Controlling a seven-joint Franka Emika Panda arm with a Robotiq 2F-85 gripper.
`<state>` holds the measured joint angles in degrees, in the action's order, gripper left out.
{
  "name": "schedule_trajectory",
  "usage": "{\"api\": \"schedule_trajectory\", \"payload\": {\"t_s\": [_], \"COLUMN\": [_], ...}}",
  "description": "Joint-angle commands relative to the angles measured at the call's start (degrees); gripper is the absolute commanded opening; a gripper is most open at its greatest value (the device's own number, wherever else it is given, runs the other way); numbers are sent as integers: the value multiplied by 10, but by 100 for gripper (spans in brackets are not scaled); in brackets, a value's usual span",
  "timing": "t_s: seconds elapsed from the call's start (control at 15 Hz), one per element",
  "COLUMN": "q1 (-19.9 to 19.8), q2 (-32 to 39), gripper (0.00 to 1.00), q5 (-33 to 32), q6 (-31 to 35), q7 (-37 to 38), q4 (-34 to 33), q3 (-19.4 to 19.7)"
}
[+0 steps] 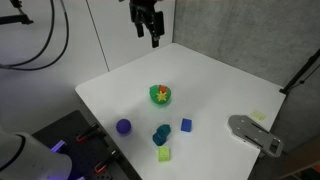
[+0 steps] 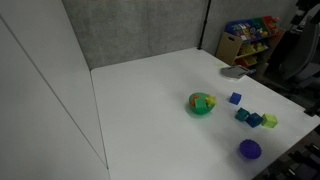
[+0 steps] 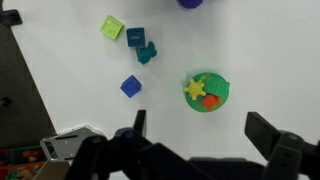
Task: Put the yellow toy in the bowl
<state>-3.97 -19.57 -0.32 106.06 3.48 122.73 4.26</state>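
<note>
Pincer (image 1: 150, 38) spread and empty, I hang high over the desk, pointing straight down; the yellow toy (image 3: 194, 89) lies in the bowl (image 3: 223, 98).

On a white table (image 1: 215, 75) we see a purple ball (image 1: 123, 126), a blue cube (image 1: 186, 125), a teal toy (image 1: 161, 133) near a yellow-green cube (image 1: 164, 154), and a grey device (image 1: 255, 135).

Small round green bowl (image 3: 222, 88) sits upright on white tabletop (image 3: 250, 40), near table's middle in both exterior views. Tiny bright yellow toy (image 3: 195, 89), roughly star-shaped, lies inside bowl against one side, arms spread flat. In an exterior view, yellow toy (image 1: 157, 92) shows just above rim.
</note>
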Motion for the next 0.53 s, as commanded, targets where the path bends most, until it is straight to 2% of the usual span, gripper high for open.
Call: {"api": "schedule_trajectory", "payload": {"t_s": [0.0,0.47], "q1": [-1,-1], "q2": [-3,-4], "gripper": [100,100], "q5": [-20,-14], "q6": [-36,-25], "q7": [-18,-7], "q4": [-39,-36], "q3": [-4,-4]}}
